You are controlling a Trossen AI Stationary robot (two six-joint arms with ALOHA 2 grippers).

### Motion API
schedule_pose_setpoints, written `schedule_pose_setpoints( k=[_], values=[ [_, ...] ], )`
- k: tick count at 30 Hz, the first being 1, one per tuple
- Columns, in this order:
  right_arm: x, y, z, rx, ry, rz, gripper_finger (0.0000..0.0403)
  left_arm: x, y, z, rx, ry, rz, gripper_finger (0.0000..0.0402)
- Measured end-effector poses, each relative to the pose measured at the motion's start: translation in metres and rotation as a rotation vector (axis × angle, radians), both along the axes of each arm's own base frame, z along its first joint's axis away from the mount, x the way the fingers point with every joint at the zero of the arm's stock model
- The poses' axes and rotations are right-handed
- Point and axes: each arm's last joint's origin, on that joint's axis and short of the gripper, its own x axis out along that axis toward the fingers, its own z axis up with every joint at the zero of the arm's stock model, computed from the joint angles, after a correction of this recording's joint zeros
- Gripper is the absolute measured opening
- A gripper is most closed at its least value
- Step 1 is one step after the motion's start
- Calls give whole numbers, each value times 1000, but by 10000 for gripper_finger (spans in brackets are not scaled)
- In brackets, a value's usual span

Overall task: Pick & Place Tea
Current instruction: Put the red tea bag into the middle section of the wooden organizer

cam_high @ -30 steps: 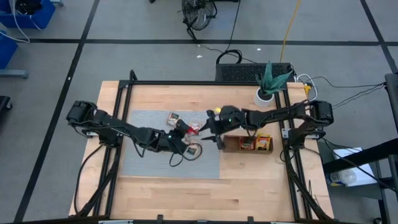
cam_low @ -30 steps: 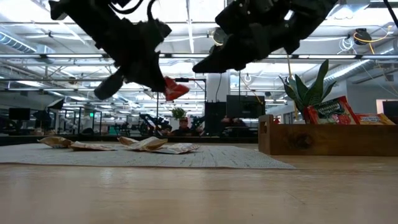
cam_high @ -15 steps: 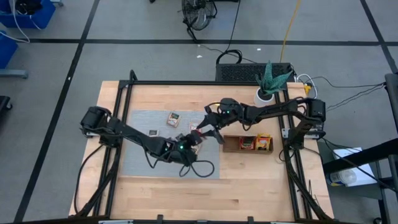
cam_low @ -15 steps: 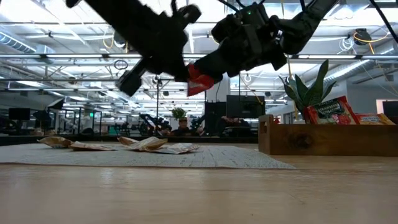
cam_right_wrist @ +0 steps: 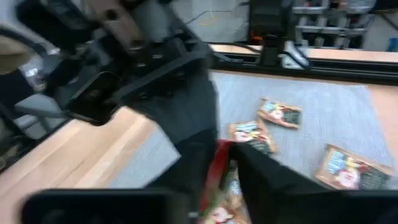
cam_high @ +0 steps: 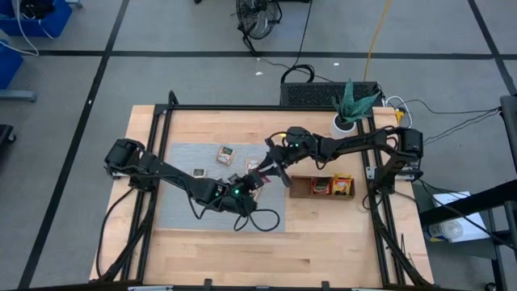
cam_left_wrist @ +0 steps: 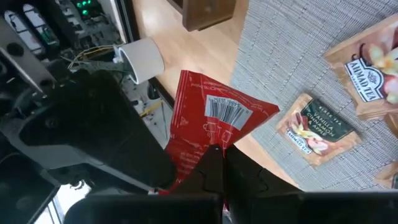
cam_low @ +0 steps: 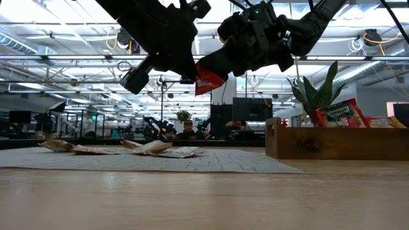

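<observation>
Left pincer (cam_low: pixel 189 78) and right pincer (cam_low: pixel 206 71) both pinching one red tea sachet (cam_low: pixel 207 79) mid-air, centre top of low view, above grey mat (cam_high: pixel 182 212) on worktop (cam_high: pixel 323 242).

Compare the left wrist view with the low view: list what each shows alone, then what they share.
Left wrist view only: the barcode on the red sachet and a vanilla sachet's printed label on the grey mat.

Low view only: the sachets standing in the wooden tray, and the plant's leaves behind it.

Both: the red sachet held in the air between the left pincer and right pincer, above loose sachets on the mat.
</observation>
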Motion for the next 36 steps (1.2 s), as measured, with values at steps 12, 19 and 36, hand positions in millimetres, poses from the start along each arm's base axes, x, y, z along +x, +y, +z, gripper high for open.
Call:
schedule_pose_setpoints(
  k=[12, 19, 36],
  values=[
    [2, 28, -5, -132, 1, 95, 1, 3, -7, 3, -274, -244, 121, 21],
    [2, 23, -2, -191, 8, -9, 0, 0, -14, 28, -533, -483, 248, 94],
    [-66, 76, 55, -386, 195, -265, 0, -35, -6, 63, -835, -543, 369, 275]
  ],
)
